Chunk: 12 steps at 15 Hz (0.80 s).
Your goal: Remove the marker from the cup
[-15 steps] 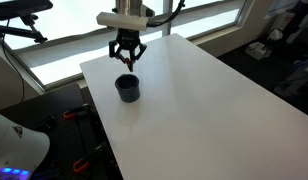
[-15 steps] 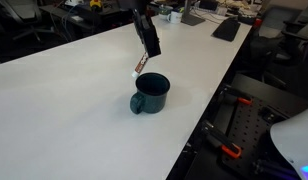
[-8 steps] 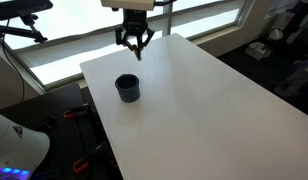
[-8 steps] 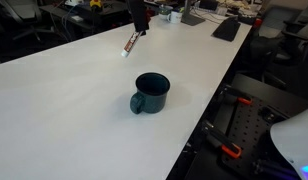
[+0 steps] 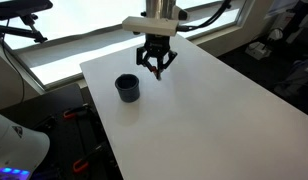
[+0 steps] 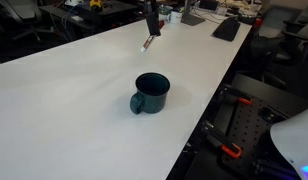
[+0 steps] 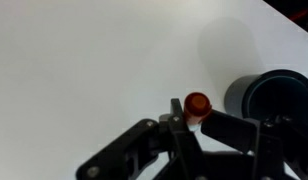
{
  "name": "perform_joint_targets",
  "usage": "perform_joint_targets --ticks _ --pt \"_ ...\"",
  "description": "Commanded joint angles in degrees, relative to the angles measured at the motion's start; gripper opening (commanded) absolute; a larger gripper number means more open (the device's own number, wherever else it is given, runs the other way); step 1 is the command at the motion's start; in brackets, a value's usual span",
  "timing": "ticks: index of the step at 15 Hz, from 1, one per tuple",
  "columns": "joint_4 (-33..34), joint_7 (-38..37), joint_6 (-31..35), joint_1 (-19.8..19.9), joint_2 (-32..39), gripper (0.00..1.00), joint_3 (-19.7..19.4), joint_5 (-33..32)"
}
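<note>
- The white table point(image 5: 194, 110) is the broad surface under everything.
- The cup point(image 5: 127, 88) stands upright near one long edge of it, handle showing in an exterior view, with nothing sticking out of its mouth.
- The gripper point(image 5: 154, 68) hangs in the air above the table, off to one side of the cup and well clear of its rim. Its fingers are clenched on the marker.
- The marker point(image 7: 198, 103) is out of the cup, pinched between the fingers and hanging at a slant (red cap towards the wrist camera, lower end above bare table).
- The lifting-out looks finished, so the step in hand is carrying the marker away.
- The next move probably calls for lowering it onto bare table apart from the cup. The fingers should loosen only when it is low enough not to bounce or roll.
</note>
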<state>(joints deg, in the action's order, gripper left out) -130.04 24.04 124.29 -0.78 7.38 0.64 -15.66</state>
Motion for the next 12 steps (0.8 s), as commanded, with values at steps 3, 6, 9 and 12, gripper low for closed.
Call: perform_joint_targets --ticks 3,6,9,12 --pt "3.74 -4.16 0.99 2.79 5.71 0.06 -2.83 -2.57" --pt "3.28 -4.15 2.95 3.58 7.93 0.06 -3.32 -2.66" --pt "1.64 -4.61 5.85 3.57 10.79 0.06 -3.25 -3.06" --pt "0.58 -4.40 8.09 3.38 14.41 0.06 -2.87 -2.85"
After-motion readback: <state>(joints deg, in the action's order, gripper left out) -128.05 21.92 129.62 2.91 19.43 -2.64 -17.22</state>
